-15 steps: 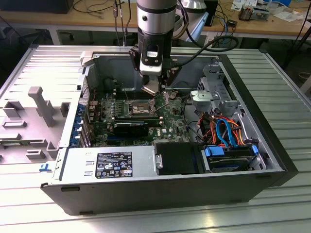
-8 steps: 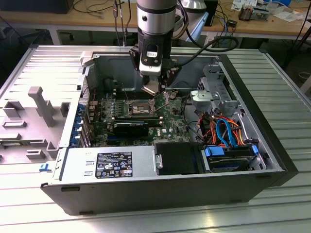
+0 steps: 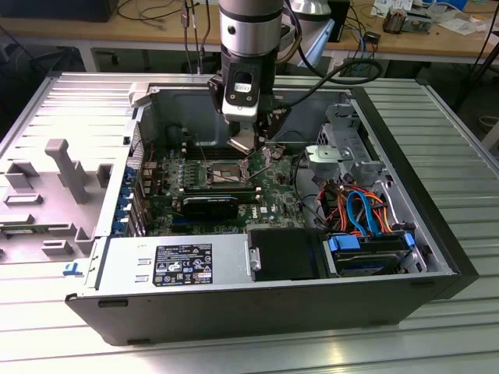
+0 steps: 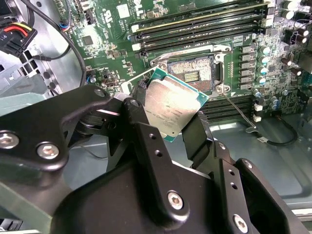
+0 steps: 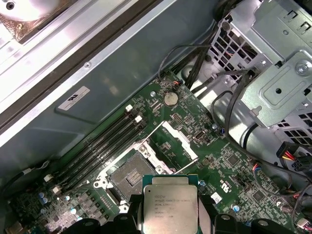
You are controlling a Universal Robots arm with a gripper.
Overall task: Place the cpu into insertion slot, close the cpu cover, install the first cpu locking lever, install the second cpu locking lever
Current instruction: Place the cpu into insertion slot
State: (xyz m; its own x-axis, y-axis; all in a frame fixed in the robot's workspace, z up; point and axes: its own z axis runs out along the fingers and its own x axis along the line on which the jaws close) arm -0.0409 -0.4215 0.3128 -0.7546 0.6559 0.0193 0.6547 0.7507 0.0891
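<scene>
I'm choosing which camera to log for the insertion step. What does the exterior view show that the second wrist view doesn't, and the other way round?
The exterior view adds the whole open computer case, its power supply and the arm above the board. The second wrist view adds a close look at the gripper shut on the cpu, and the bare contact field inside the insertion slot. Both show the cpu held apart from the insertion slot, beside the memory slots.
</scene>
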